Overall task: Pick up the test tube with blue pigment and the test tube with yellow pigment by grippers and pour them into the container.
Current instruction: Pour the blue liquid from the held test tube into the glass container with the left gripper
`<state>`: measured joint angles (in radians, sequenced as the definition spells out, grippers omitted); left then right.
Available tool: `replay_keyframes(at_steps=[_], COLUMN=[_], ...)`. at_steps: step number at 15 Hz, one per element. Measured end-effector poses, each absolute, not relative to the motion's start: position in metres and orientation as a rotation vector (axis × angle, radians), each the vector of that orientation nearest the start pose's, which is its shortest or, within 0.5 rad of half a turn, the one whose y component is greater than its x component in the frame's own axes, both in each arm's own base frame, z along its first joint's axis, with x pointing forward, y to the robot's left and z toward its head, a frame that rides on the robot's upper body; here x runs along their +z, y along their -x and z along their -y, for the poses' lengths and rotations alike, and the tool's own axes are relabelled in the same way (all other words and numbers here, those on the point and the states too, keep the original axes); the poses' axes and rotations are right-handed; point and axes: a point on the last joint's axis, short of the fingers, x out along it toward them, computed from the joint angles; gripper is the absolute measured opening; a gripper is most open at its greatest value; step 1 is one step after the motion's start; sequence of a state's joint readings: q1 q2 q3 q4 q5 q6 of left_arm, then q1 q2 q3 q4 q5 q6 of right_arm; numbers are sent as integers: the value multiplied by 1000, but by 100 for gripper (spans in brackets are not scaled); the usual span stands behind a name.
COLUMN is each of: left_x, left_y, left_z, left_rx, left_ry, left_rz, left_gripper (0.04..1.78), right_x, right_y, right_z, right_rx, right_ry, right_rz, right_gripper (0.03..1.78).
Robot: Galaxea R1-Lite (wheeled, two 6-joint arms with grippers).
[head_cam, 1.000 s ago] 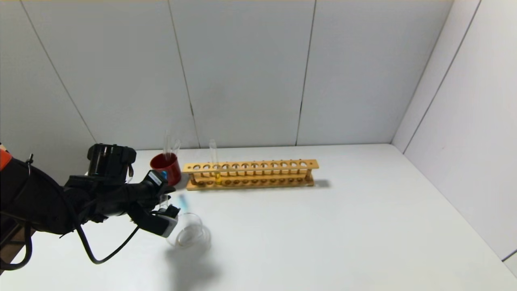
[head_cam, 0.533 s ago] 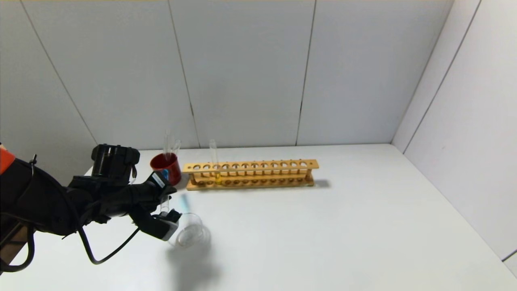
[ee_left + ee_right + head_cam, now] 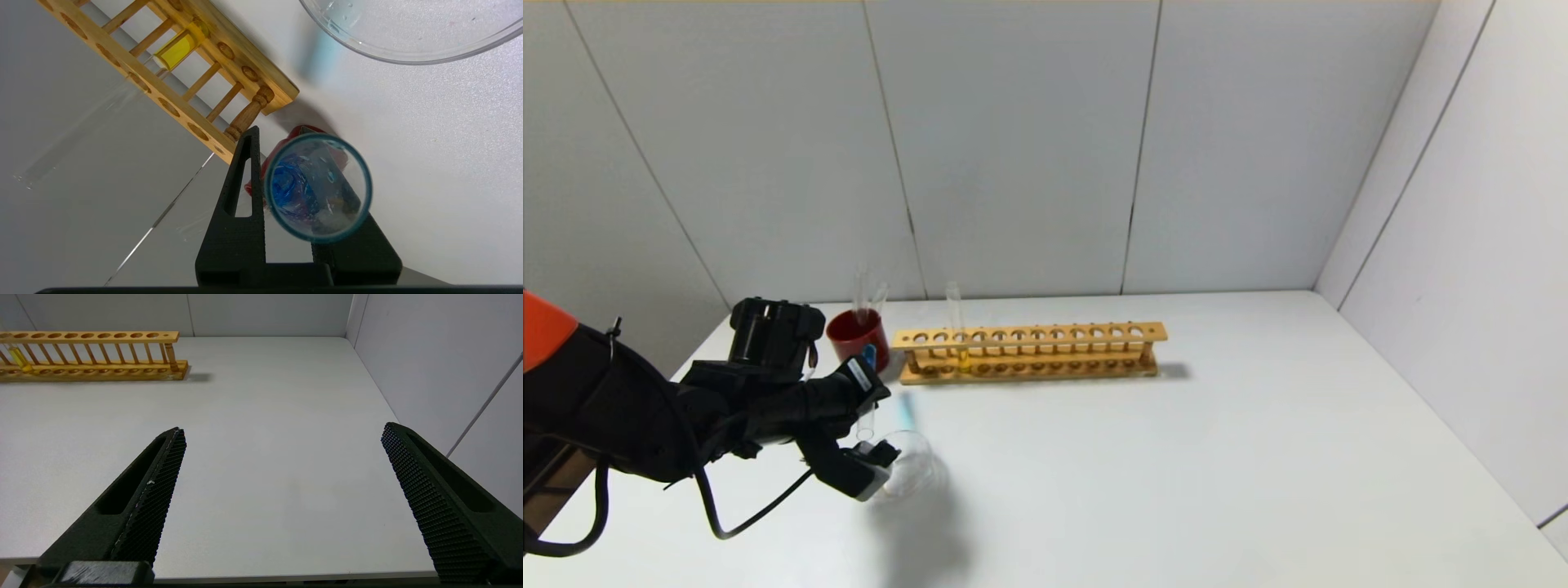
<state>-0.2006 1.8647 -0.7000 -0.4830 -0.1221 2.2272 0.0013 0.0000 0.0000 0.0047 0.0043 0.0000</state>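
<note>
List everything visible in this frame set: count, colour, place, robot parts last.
Blue-pigment test tube: one, clear with blue liquid, held in left claw beside the dish.
Yellow-pigment test tube: one, clear with yellow liquid, upright near the rack's left end.
Glass dish: one, clear, front left of table.
Rack: one, wooden, mid-table.
Red cup: one, left of rack, holding colourless tubes.
Table: one, white.
Left claw: shut on blue tube.
Right claw: open, in front of the table's near edge.

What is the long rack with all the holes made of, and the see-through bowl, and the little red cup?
The rack looks like wood: honey-coloured, slightly glossy, with turned posts and drilled holes, probably varnished. The bowl is clear and smooth with droplets on it; glass or clear plastic, the look can't settle which. The red cup is opaque and dark red; likely plastic or glazed ceramic.
</note>
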Motion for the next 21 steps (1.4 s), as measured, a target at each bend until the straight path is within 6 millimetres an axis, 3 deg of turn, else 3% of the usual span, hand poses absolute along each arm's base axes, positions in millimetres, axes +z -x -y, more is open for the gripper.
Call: replay_keyframes(at_steps=[21], left_x=[86], left_y=[-302], left_z=[76], left_rx=[-921], left_ry=[-2275], left_rz=[-69], left_gripper=[34], right_x=[75], right_y=[23], right_z=[0], right_rx=[6], right_ry=[0], right_rz=[-5], right_gripper=[175])
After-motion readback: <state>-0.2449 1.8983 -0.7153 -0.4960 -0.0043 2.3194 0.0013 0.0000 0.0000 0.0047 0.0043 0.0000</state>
